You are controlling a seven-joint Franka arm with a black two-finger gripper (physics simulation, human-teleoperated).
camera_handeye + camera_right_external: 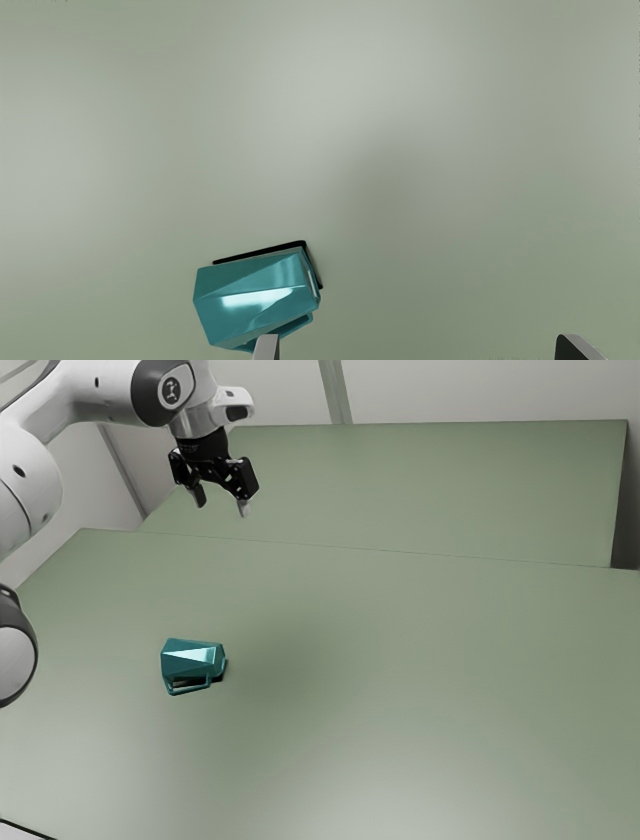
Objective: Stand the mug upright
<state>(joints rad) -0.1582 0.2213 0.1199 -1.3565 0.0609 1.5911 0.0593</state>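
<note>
Teal and glossy, the faceted mug with a loop handle [193, 657] lies on its side on the broad, pale green table [400, 680], toward the exterior view's left. Its angular handle [190, 689] points to the near side of the scene.

I have the white jointed arm [95, 395] reaching in from the exterior view's upper left, and the black 2-finger gripper [222, 508] hangs above the table, farther back than the mug and well apart from it. The jaws stand wide, with nothing between them.

Through my wrist view, I see 2 grey fingertips with a broad gap, and the mug sits off toward 1 of them instead of centred. That fingertip overlaps the handle in my line of sight. A thin black shadow [260, 252] edges the mug on the side away from its handle.
</note>
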